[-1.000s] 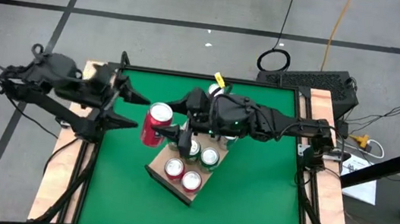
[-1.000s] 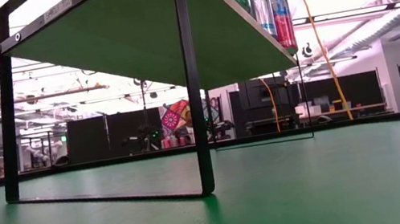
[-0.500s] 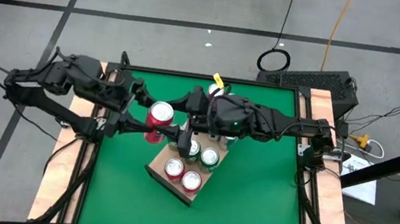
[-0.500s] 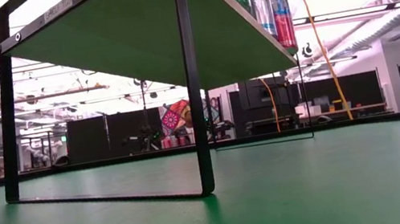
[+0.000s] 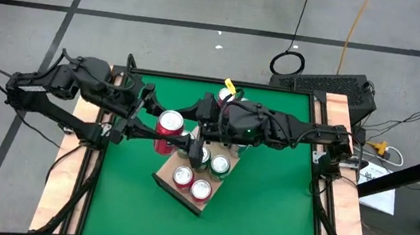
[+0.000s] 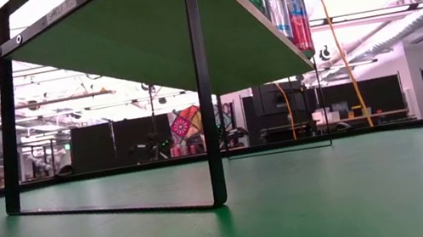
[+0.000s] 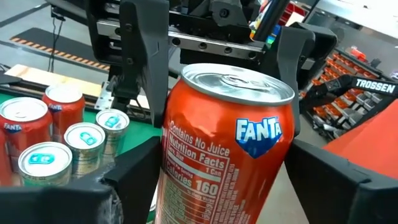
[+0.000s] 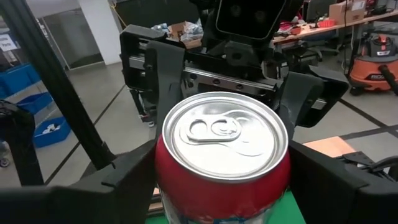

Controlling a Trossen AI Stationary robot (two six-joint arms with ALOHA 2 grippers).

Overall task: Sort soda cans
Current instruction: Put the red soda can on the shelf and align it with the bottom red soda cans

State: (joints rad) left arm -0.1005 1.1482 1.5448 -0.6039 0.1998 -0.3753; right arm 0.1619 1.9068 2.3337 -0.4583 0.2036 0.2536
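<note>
high view: my right gripper (image 5: 184,136) grasps a red can (image 5: 168,129) above the table (image 5: 263,204), beside the cans on the board (image 5: 166,181). left wrist view: my left gripper (image 7: 211,180) brackets the same can (image 7: 224,143), fingers closed in against both sides.

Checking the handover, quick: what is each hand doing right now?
Left hand: around the red can, grip cannot be told.
Right hand: shut on the red can.
</note>
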